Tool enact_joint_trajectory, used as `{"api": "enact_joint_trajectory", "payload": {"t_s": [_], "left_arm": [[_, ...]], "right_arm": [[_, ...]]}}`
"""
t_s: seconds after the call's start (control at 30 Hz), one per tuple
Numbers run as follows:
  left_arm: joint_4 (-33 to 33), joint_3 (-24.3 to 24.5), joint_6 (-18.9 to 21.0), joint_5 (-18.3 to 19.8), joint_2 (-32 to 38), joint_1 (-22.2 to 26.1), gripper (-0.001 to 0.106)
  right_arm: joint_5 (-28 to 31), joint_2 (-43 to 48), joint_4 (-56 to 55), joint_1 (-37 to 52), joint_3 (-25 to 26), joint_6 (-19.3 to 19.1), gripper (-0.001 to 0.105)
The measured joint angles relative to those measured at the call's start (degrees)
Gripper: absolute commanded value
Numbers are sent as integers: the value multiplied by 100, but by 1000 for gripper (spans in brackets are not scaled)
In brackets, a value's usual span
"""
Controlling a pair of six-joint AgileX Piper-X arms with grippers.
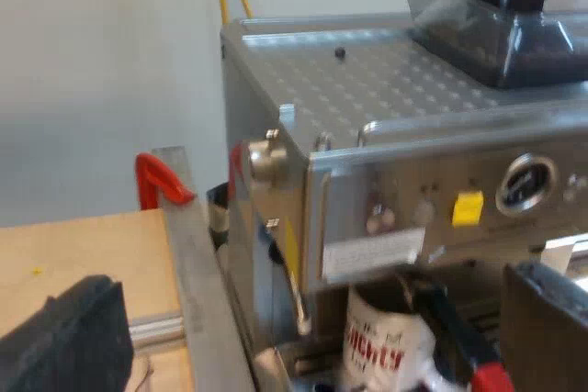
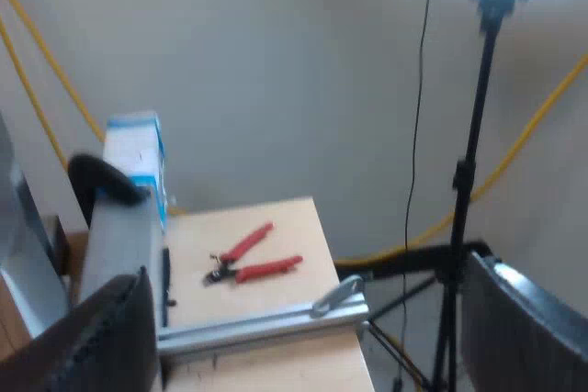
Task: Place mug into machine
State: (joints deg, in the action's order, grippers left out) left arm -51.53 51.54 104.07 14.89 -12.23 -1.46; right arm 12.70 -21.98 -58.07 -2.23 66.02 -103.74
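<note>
Under the front of the espresso machine (image 1: 367, 89) stands the mug (image 1: 386, 341); both tools are spread and hold nothing.
Seen from the left wrist, the left tool (image 1: 310, 280) has its two black fingers (image 1: 64, 337) wide apart with nothing between them. The white mug with red lettering stands beneath the control panel, and the dark handle of the holder (image 1: 455, 332), ending in red, slants across just beside it. A bean hopper (image 1: 496, 25) sits on the machine's top, and a red clamp (image 1: 161, 181) shows at the edge of the wooden bench (image 1: 73, 254) near the machine's side. Seen from the right wrist, the right tool (image 2: 303, 273) is likewise spread and empty over the bench, where red-handled pliers (image 2: 248, 259) lie near a metal rail (image 2: 257, 323); a light stand (image 2: 469, 181) rises beyond.
</note>
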Motion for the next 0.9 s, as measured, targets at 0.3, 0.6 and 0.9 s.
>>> {"api": "enact_joint_trajectory", "payload": {"t_s": [0.3,0.6,0.9], "left_arm": [[-853,26,-129,2,1312,1,82],[-1933,68,-129,-17,1315,1,82],[-1561,-323,-129,-572,1315,1,82]], "right_arm": [[-56,1335,-130,0,-173,0,70],[-55,2307,-380,0,-943,160,70],[-591,2281,-464,0,-1802,211,70]]}}
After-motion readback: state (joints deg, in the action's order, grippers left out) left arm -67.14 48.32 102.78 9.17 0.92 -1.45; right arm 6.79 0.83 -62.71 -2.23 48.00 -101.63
